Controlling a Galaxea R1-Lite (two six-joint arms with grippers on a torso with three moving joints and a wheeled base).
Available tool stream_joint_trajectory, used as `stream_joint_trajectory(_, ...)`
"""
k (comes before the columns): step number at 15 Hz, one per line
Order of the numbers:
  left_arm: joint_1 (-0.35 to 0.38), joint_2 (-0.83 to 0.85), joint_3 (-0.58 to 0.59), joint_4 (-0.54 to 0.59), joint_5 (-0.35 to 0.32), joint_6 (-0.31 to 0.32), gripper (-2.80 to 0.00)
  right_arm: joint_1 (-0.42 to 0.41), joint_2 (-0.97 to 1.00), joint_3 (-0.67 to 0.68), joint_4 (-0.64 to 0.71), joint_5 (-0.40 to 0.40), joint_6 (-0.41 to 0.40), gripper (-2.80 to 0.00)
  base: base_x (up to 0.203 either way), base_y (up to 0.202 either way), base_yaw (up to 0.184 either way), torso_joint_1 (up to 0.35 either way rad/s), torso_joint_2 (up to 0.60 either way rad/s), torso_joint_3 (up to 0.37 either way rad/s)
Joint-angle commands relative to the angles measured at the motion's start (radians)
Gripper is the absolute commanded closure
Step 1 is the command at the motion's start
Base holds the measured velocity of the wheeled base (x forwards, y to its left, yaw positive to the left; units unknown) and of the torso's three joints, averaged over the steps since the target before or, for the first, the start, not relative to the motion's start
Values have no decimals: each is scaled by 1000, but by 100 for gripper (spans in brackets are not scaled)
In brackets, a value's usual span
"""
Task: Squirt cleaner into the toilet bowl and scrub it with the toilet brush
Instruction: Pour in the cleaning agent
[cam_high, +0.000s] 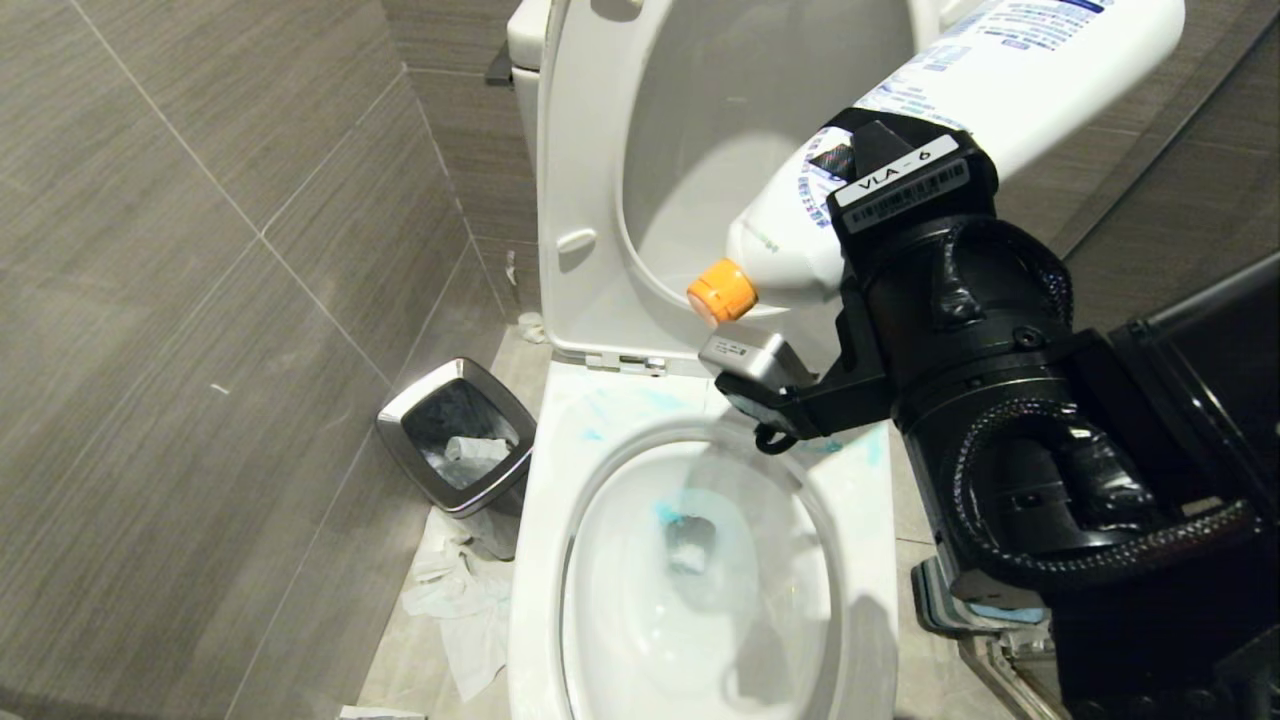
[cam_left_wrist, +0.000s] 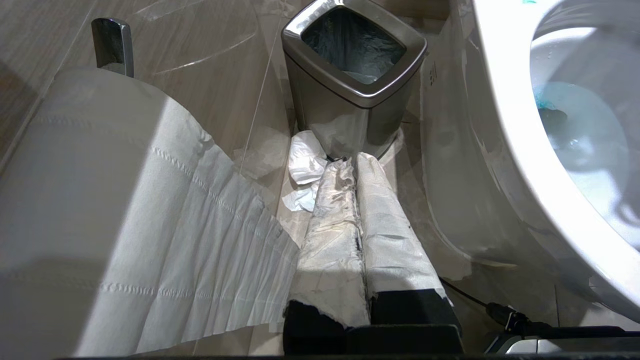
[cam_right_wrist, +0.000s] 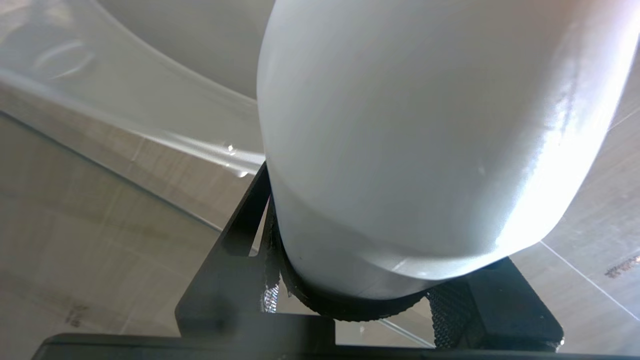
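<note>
A steel-rimmed trash bin (cam_high: 455, 435) stood left of the toilet bowl (cam_high: 700, 570), beside the parked left claw (cam_left_wrist: 356, 165), its paper-wrapped fingers pressed together. At right, the right claw (cam_high: 880, 190) clasped the cleaner (cam_high: 1010, 70), tilted orange cap (cam_high: 721, 292) downward above the bowl's blue-streaked rim.

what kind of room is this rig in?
A bathroom, most likely a small toilet stall. The toilet has its seat and lid raised, a steel bin stands beside it on the tiled floor, and a paper roll hangs by the wall.
</note>
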Motion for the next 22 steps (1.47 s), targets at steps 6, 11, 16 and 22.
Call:
stream_joint_trajectory(6, -1, 1, 2, 0, -1, 0, 0, 63, -33, 38, -9, -95, -16, 0, 0, 0, 0, 0, 0, 0)
stream_joint_trajectory(11, 1, 1, 2, 0, -1, 0, 0, 97, -44, 42, -9, -223, -16, 0, 0, 0, 0, 0, 0, 0)
stream_joint_trajectory(16, 1, 1, 2, 0, 0, 0, 0, 120, -80, 39, -9, -393, -16, 0, 0, 0, 0, 0, 0, 0)
stream_joint_trajectory(22, 1, 1, 2, 0, 0, -1, 0, 125, -128, 64, -9, -577, -16, 0, 0, 0, 0, 0, 0, 0)
